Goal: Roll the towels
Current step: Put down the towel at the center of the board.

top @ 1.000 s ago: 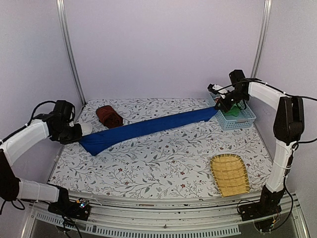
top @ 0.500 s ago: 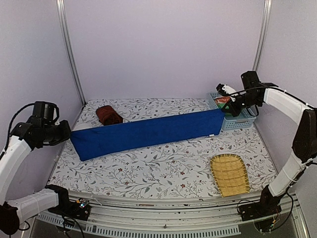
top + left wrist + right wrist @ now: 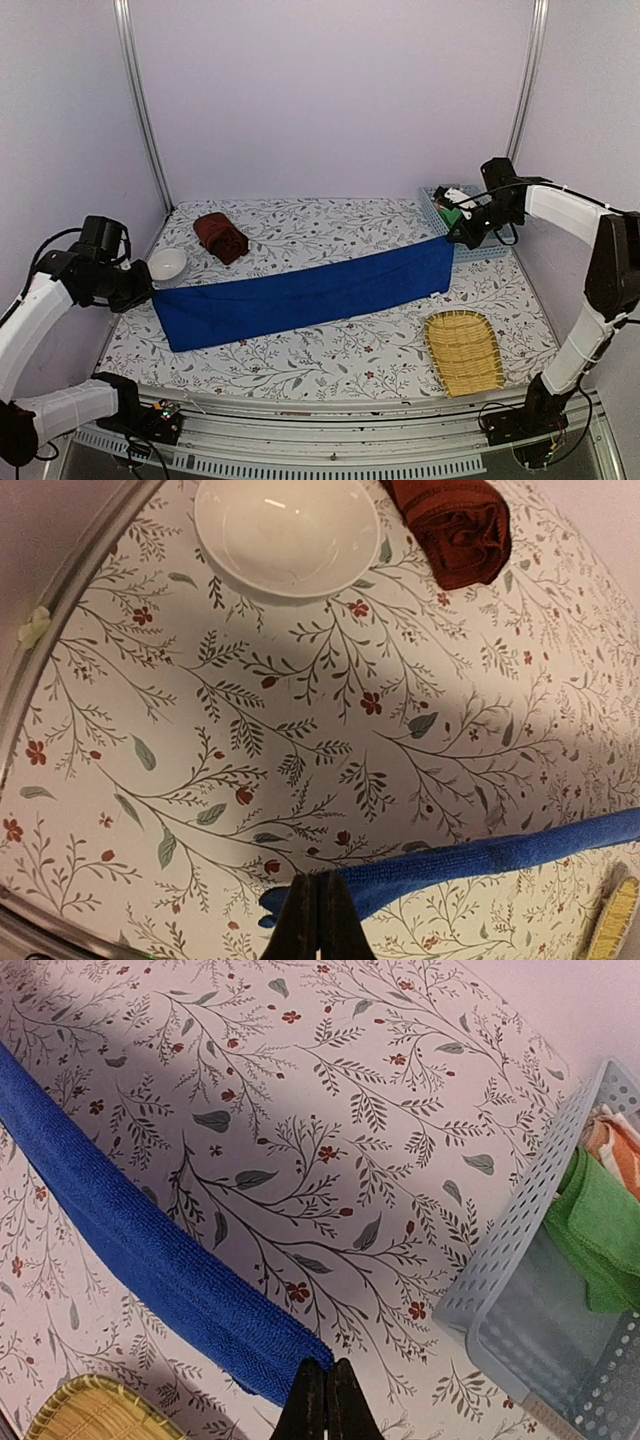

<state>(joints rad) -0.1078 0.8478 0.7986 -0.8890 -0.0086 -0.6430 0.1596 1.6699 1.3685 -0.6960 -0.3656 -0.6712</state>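
We hold the blue towel [image 3: 300, 296] stretched across mid-frame: left jaws clamped on its end at frame left, right jaws clamped on its end at frame right.

Robot lab booth, and it's no home.
Plain lilac walls [image 3: 330, 100] and metal posts [image 3: 142, 110] close in beyond left arm [image 3: 35, 310] and right arm [image 3: 572, 212]; in front of the walls, slotted rail [image 3: 350, 440], loose cables [image 3: 495, 408], floral-covered table [image 3: 330, 365].

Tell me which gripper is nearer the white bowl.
Left. The left gripper pinches one end of the blue towel near the bowl; the right gripper holds the other end across the table, by the basket.
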